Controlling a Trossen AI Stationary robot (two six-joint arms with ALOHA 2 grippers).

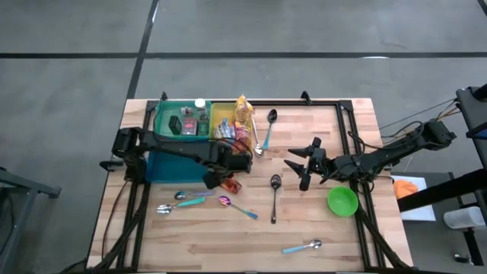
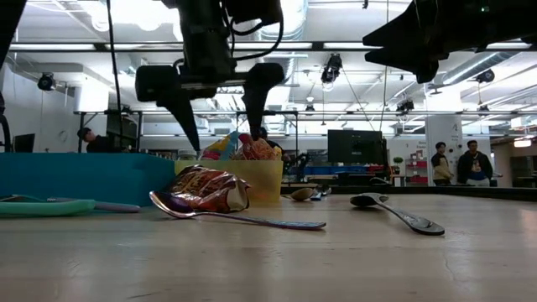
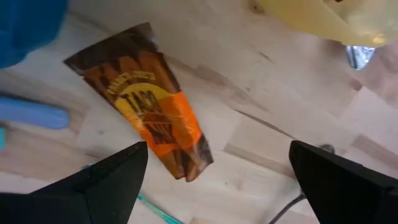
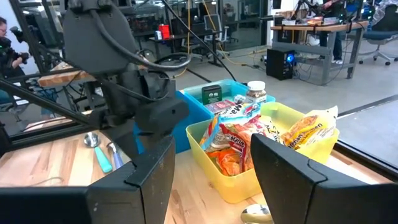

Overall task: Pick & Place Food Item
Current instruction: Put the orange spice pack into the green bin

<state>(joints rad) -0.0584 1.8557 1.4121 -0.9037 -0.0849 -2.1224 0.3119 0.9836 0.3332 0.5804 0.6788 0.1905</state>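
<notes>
Snack packet in crinkled brown-and-orange foil (image 1: pixel 231 185) lies flat on the wooden worktop (image 1: pixel 319 228) left of centre in the high view, just below the yellow plastic bin of snack bags (image 1: pixel 223 116) and right of the dark blue bin (image 1: pixel 163 164). Left pincer (image 1: pixel 217 176) hangs directly over it, pointing steeply down with its fingers spread wide and released; in the low view they straddle the packet from above without touching it.

Crowding the packet are a purple-bowled metal spoon (image 1: pixel 227 202) just below it, a teal-handled spoon (image 1: pixel 176 205) to the lower left and a plain metal spoon (image 1: pixel 275 183) to the right. A green bin of jars (image 1: pixel 181 122) sits upper left.

Right pincer (image 1: pixel 303 162) hovers level at centre right, half spread and empty, to the upper left of a round green bowl (image 1: pixel 342 201).
</notes>
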